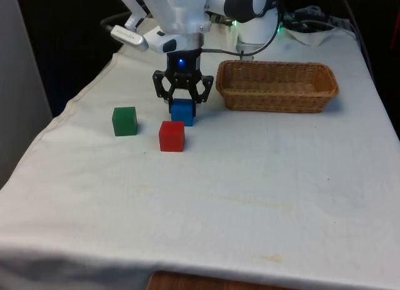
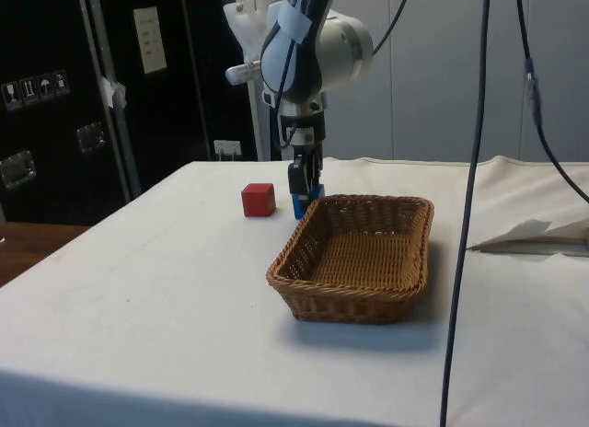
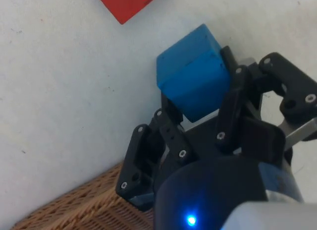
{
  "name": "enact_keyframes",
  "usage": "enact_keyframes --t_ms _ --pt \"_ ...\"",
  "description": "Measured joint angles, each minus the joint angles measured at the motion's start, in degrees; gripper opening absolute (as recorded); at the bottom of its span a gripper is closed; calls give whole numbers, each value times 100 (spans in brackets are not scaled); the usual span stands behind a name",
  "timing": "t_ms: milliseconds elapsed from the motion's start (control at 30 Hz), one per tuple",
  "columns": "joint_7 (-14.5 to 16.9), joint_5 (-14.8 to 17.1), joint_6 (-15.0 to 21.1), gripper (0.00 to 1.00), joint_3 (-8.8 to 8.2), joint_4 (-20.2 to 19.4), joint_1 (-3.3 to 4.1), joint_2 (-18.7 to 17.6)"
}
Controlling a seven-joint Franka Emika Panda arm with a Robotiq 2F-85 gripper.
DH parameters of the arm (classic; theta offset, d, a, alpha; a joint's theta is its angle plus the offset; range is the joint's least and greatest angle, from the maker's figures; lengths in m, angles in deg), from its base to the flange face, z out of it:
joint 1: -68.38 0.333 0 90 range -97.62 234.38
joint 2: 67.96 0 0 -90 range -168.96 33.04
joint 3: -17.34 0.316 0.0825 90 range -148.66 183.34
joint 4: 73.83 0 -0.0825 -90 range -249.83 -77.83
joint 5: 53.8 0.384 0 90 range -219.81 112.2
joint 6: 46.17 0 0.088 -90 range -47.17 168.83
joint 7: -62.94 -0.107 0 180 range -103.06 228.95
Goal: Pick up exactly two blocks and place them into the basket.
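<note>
Reaching down: we see the gripper (image 1: 183, 97) pointing straight at the table, its fingers clamped on the blue block (image 1: 182, 111).
Block height: it seems barely off the white cloth (image 1: 206, 196), though we cannot be sure.
Neighbours: red block (image 1: 171, 135) just beside, green block (image 1: 125, 121) further towards the front view's left.
Basket: woven wicker basket (image 1: 315, 103), oblong, near the gripper.

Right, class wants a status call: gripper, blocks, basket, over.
Gripper shut on blue block, low over the cloth. Red block and green block loose on cloth. Basket holds nothing, path open.
</note>
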Motion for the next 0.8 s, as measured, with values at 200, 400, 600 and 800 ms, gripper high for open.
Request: enact_keyframes --t_ms 200,400,600,800 --pt "-11 0 -46 4 -52 -40 11 143" --pt "-11 -40 -132 4 -120 -201 34 476" --pt "-92 -160 -286 4 -189 -292 40 785" --pt "-344 -430 -516 4 -269 -378 46 1203"
